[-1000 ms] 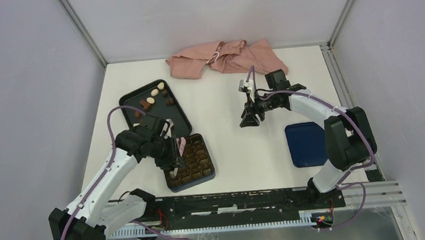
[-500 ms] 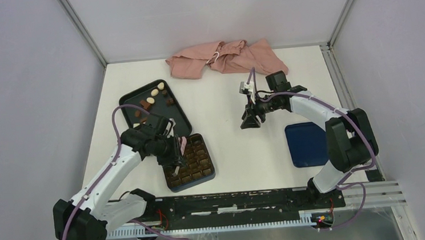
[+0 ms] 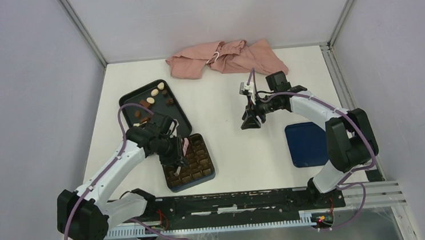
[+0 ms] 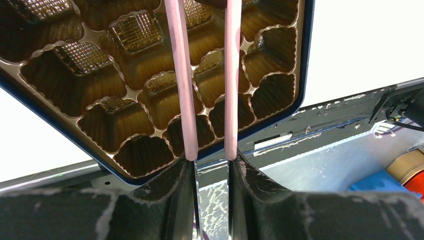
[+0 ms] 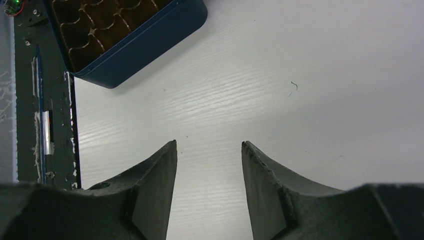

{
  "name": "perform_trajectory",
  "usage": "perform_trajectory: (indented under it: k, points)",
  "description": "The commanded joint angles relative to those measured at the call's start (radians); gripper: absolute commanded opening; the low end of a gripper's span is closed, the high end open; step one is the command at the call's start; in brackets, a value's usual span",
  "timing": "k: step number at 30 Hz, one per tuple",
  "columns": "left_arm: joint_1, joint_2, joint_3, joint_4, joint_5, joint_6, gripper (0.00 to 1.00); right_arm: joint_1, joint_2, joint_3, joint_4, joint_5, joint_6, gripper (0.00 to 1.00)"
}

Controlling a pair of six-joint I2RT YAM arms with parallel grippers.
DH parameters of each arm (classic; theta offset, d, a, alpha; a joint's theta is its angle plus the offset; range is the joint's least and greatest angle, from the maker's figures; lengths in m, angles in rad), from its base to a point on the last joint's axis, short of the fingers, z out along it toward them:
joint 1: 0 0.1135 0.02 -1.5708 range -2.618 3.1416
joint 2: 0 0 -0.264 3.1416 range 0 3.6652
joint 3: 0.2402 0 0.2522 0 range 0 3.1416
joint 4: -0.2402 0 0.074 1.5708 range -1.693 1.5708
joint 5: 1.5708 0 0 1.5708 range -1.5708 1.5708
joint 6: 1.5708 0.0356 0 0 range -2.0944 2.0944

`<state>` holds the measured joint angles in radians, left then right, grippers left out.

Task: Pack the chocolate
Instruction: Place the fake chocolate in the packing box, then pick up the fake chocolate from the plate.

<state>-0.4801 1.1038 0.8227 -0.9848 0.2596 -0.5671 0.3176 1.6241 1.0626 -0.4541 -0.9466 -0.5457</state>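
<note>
White bench (image 3: pixel 229 147): left gripper (image 3: pixel 181 147) has edged over the box (image 3: pixel 203 165), likely lining up a drop; its grip unclear, right gripper (image 5: pixel 209 145) jaws apart.

My white table (image 3: pixel 220 96) holds a pink cloth (image 3: pixel 222 59) at twelve o'clock, a black tray (image 3: pixel 177 118) at ten, a blue box (image 3: pixel 211 171) at seven and a flat blue lid (image 3: pixel 306 144) at four.

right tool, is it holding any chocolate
No, in the right wrist view the right tool stands open, with only bare white table showing in the gap.
</note>
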Motion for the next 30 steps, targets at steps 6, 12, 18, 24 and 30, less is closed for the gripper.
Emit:
perform_trajectory:
  k: [6, 12, 18, 24, 30]
  points:
    - [-0.006, 0.024, -0.005, 0.032, -0.029, 0.044, 0.19, -0.004, -0.021, 0.012, -0.02, -0.037, -0.033, 0.56]
    - [-0.007, 0.043, 0.008, 0.032, -0.035, 0.061, 0.28, -0.006, -0.019, 0.013, -0.026, -0.031, -0.037, 0.56]
    - [-0.008, 0.044, 0.01, 0.036, -0.035, 0.062, 0.34, -0.005, -0.015, 0.013, -0.028, -0.034, -0.039, 0.56]
    - [-0.007, 0.044, 0.022, 0.035, -0.032, 0.064, 0.37, -0.005, -0.015, 0.017, -0.033, -0.035, -0.044, 0.56]
    - [-0.008, 0.044, 0.037, 0.031, -0.034, 0.067, 0.38, -0.003, -0.012, 0.02, -0.04, -0.037, -0.049, 0.57]
